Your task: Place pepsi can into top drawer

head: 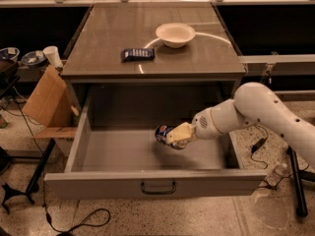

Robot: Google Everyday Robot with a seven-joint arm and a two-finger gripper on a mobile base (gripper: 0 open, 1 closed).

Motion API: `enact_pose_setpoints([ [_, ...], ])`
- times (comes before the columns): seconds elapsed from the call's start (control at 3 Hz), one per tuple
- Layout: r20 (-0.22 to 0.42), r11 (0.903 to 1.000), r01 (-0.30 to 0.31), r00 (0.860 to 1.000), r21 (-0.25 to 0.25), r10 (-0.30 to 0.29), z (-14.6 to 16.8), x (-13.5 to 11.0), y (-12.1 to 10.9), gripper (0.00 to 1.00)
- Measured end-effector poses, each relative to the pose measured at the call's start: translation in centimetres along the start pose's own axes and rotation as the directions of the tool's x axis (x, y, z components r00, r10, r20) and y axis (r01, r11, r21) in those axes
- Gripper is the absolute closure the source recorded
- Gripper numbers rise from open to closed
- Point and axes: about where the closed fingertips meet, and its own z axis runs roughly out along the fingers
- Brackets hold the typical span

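Observation:
The top drawer (147, 182) of the grey cabinet stands pulled wide open, its front panel with a small dark handle (158, 187) facing me. My gripper (173, 136) reaches in from the right, deep inside the drawer, shut on the pepsi can (163, 133). The blue can lies tilted in the fingers (181, 133), just above the drawer floor near its middle. The white arm (256, 112) stretches away to the right edge.
On the cabinet top sit a white bowl (175, 34) and a flat dark blue snack packet (137, 54). A cardboard box (45, 100) leans at the cabinet's left. A cup (52, 56) and bowls stand at far left. A black stand (294, 181) and cables lie at right.

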Motion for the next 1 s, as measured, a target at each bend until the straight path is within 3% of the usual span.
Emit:
enact_pose_setpoints([
  [0.33,-0.016,0.9981,-0.05,0.999,0.035,0.051,1.42,0.93,-1.5,0.82],
  [1.0,0.032,0.9931,-0.094,0.995,0.07,0.092,1.05,0.84,-2.49,0.35],
])
